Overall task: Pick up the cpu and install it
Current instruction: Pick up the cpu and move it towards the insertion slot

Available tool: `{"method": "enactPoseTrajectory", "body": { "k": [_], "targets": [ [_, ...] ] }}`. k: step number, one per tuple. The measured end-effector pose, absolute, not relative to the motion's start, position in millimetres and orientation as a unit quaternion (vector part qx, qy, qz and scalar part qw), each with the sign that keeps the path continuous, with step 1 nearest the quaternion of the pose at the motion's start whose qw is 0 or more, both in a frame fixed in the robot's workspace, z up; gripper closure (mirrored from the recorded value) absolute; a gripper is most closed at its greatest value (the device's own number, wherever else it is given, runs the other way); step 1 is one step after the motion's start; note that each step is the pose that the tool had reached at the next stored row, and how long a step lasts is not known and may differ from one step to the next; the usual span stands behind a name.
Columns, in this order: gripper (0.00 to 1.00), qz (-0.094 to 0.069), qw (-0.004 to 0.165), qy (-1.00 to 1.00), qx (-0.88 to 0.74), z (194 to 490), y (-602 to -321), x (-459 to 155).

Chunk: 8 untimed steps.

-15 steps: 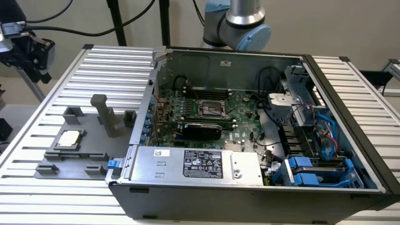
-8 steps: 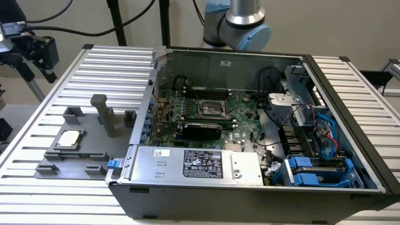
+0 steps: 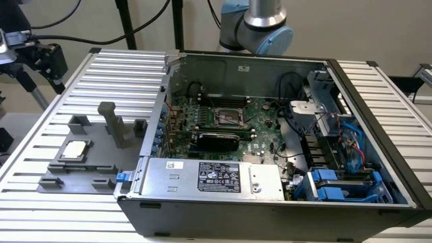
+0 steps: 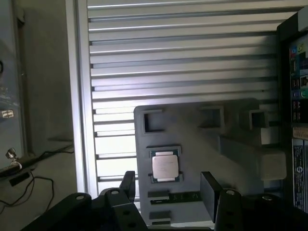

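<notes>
One cpu [image 4: 165,165] lies flat, lid up, on the grey tray [image 4: 192,144]; gripper [image 4: 168,179] spread wide, empty.

Arm [image 3: 260,20] I drive, silver-grey tubular joint with pale blue end cap [image 3: 275,38], my gripper [image 4: 168,185], matte black fingers [image 4: 211,190], black angular linkages, round bolt heads [image 4: 112,192] at the pivots

You have a ribbed table [image 3: 128,66] of pale, satin-finished metal. Near its edge, a holder [image 3: 60,177] of matt grey plastic carries the cpu [image 3: 74,148], whose smooth silvery metal top has a soft sheen. The computer case [image 3: 270,217] has dark, matt metal walls around a green circuit-board motherboard [image 3: 260,119] and a dull bare-metal power supply [image 3: 270,174] bearing a printed paper label [image 3: 219,177].
</notes>
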State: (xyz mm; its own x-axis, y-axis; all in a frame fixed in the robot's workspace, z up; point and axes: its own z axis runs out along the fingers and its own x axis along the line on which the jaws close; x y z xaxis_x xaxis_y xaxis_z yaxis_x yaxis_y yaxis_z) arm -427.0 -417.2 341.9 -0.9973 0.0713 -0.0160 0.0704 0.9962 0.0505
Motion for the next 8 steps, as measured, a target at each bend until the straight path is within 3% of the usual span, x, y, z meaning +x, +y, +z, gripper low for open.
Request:
{"method": "enactPoseTrajectory", "body": {
  "k": [8],
  "targets": [
    [0.35,0.025,0.009,0.999,0.035,327.2,-429.3,-419.7]
  ]
}}
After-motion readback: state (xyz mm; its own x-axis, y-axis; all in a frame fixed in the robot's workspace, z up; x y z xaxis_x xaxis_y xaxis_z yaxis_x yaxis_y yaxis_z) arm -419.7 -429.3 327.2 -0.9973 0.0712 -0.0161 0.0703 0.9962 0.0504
